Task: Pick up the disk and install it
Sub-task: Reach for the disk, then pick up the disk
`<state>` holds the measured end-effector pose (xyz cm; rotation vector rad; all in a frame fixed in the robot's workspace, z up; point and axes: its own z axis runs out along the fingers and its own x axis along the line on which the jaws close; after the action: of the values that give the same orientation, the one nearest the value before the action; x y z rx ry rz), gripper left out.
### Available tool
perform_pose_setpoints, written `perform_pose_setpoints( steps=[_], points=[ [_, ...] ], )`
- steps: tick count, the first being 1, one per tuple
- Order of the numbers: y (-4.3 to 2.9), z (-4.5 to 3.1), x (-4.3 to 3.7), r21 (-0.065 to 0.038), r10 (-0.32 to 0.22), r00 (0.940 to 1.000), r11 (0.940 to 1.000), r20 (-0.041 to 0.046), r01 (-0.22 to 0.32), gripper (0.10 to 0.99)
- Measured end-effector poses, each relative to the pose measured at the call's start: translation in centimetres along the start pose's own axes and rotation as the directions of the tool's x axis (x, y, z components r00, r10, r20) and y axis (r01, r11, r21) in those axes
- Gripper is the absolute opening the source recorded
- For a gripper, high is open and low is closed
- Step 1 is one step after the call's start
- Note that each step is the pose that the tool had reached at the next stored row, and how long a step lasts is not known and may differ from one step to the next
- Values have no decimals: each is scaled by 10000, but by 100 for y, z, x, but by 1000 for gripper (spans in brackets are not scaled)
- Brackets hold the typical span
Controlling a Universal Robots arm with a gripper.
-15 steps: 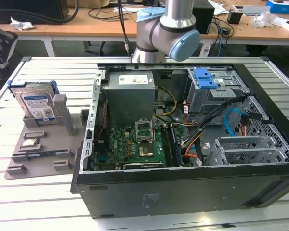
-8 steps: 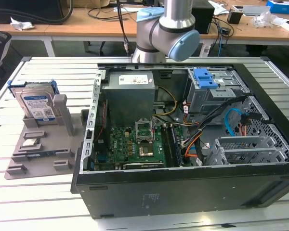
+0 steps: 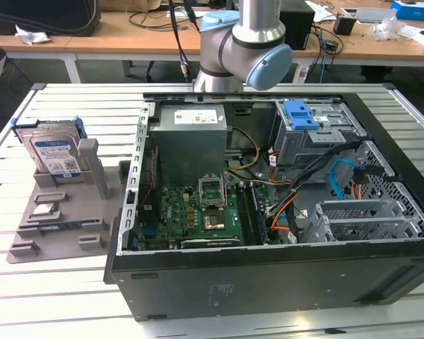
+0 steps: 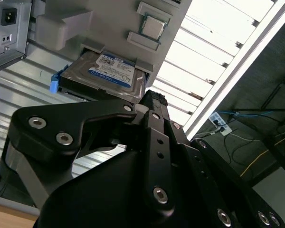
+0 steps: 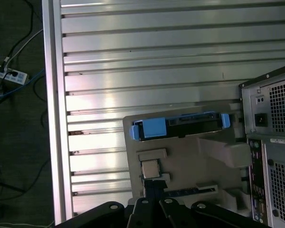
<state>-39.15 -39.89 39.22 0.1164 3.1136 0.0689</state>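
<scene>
- Tool [image 4: 152, 99] up close, aimed at the grey holder [image 3: 56, 233]; clenched.
- Disk [image 3: 53, 152] stands upright in that holder, untouched.
- Arm [image 3: 244, 42] rises behind the computer case [image 3: 254, 289].

Cluttered wooden desks [image 3: 113, 32] behind slatted table [image 3: 56, 296]

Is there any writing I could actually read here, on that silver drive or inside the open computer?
Label on the disk: white and blue, print too small to read.
White power supply sticker: print too small to read.
Legible: DELL, on the green motherboard.
</scene>
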Motion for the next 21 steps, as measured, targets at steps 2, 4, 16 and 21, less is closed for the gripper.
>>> perform_pose_setpoints(
  steps=[2, 4, 16, 21],
  points=[
    [1, 0, 1, 1, 0, 10000, 10000, -1, 0, 106],
    [2, 0, 2, 2, 1, 10000, 10000, 0, -1, 106],
    [4, 0, 1, 1, 1, 10000, 10000, -1, -1, 106],
    [4, 0, 2, -9, -397, 9992, 9992, -18, 397, 106]
  ],
)
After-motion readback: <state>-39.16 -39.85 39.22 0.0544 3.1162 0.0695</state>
